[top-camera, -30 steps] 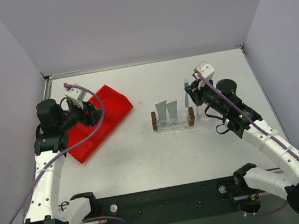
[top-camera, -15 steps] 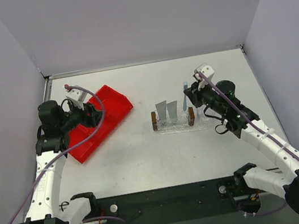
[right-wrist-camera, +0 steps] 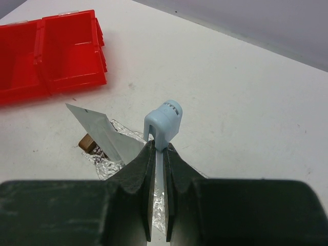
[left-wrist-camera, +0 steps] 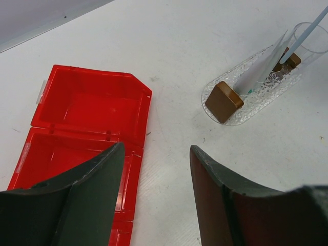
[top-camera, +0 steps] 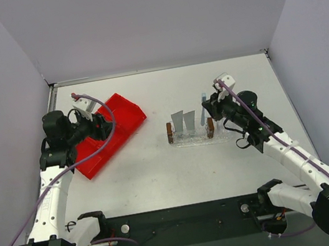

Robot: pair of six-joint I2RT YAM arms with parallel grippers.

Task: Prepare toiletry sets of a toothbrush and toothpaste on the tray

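Right pincer (right-wrist-camera: 160, 148) sits slightly nearer the rack (top-camera: 190, 132) than a second ago, clamped shut on the toothbrush (right-wrist-camera: 164, 120), whose head pokes up just past its tips. Ahead of it and to its left, both toothpaste tubes (top-camera: 178, 122) already stand over the tray (top-camera: 223, 136). By my reading, only placing the brush on the tray and releasing it remains. Left pincer (left-wrist-camera: 156, 148) hovers partly open and empty, the red bin (left-wrist-camera: 87, 110) beneath it

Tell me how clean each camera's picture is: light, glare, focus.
Top external: even, diffuse light, faint shadows, all sharp. Left wrist: the left gripper looms dark and soft in front; the tray glints. Right wrist: the right gripper is blurred at the bottom, the toothbrush head it pinches sharp.
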